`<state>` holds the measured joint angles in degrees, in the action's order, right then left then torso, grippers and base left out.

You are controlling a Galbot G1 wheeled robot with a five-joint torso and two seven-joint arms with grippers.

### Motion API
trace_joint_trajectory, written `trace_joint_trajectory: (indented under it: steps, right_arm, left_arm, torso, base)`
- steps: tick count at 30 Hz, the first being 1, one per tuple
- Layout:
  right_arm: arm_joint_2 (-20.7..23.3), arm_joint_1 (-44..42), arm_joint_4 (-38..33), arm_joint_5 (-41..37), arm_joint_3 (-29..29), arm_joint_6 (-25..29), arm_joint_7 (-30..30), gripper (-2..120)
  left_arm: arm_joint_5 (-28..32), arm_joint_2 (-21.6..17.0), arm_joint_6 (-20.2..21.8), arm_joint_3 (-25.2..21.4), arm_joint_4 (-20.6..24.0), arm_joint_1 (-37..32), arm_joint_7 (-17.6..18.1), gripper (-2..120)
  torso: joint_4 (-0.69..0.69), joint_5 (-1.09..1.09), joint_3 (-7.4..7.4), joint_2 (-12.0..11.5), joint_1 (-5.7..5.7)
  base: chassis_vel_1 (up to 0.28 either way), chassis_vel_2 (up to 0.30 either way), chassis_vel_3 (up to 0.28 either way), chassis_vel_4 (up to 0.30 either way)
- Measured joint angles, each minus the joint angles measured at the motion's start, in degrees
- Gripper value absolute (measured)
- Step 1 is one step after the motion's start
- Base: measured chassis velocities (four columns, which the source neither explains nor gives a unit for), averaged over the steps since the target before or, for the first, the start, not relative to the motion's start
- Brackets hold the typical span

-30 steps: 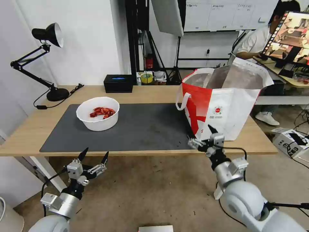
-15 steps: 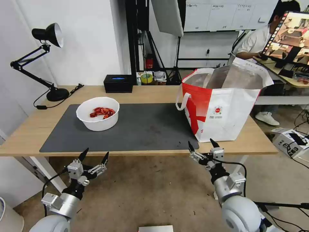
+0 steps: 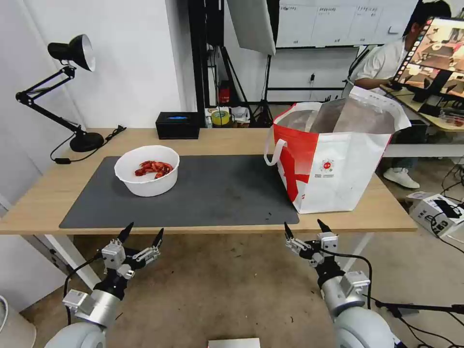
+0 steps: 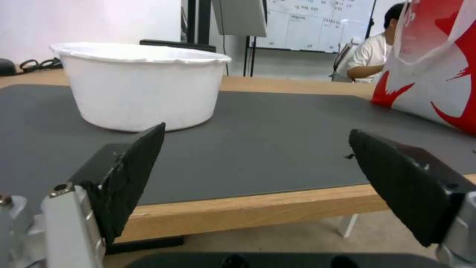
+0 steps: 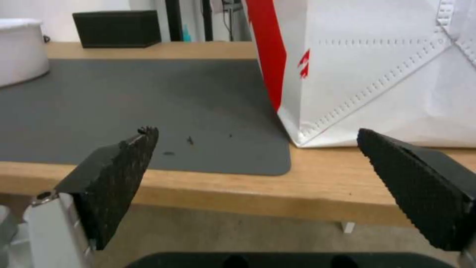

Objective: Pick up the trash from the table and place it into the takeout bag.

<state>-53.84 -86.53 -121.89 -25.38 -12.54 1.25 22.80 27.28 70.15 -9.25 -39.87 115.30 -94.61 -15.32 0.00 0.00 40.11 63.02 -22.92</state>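
Both tools hang just off the near edge of the tabletop (image 3: 48, 193), a little above its surface, with bare floor under them. The left tool (image 3: 141, 232) sits ahead of the near-left part of the dark grey mat (image 3: 217, 193), its fingers spread wide and holding nothing; the right tool (image 3: 303, 227) is level with the mat's near-right corner, likewise wide open and empty. The white bowl of red shells (image 3: 147, 170) stands on the left half of the mat, well back from the edge and beyond the left tool, a wide stretch of bare mat to its right. The takeout bag (image 3: 333, 159) stands upright at the right end, its base partly on the mat's right edge and partly on wood, mouth open, just beyond the right tool. A black box (image 3: 178, 124) and a desk lamp (image 3: 72, 87) keep to the far side.
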Motion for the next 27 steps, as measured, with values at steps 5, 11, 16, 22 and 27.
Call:
trace_joint_trajectory:
  steps: [5, 11, 16, 22, 27]
  right_arm:
    - [0.0, 0.0, 0.0, 0.1, 0.0, -0.1, 0.0, 100]
    - [0.0, 0.0, 0.0, 0.1, 0.0, -0.1, 0.0, 100]
    - [0.0, 0.1, 0.0, 0.1, 0.0, -0.1, 0.0, 100]
    - [0.0, 0.1, 0.0, 0.0, 0.0, -0.2, 0.0, 100]
    - [0.0, 0.1, 0.0, 0.0, 0.0, -0.2, 0.0, 100]
  left_arm:
    - [0.1, -0.1, 0.0, -0.2, -0.1, 0.0, 0.0, 100]
    - [2.2, -1.8, 0.7, -0.9, 0.2, 1.8, 1.0, 100]
    - [7.6, -6.4, 4.4, -2.4, 1.1, 6.0, 5.5, 100]
    - [14.1, -15.5, 11.4, -2.7, 1.7, 10.7, 13.8, 100]
    - [18.7, -21.6, 14.5, -0.9, -0.6, 15.1, 16.8, 100]
  torso:
    - [0.0, 0.0, 0.0, 0.0, 0.0]
    - [0.01, -0.01, 0.0, 0.0, 0.0]
    - [0.0, 0.0, 0.0, 0.0, 0.0]
    - [0.02, -0.01, 0.01, 0.0, 0.0]
    - [0.01, -0.03, 0.0, 0.0, 0.0]
  base:
    - [0.0, 0.0, 0.0, 0.0]
    - [0.0, 0.0, 0.0, 0.0]
    - [0.0, 0.0, 0.0, 0.0]
    - [0.0, 0.0, 0.0, 0.0]
    - [0.0, 0.0, 0.0, 0.0]
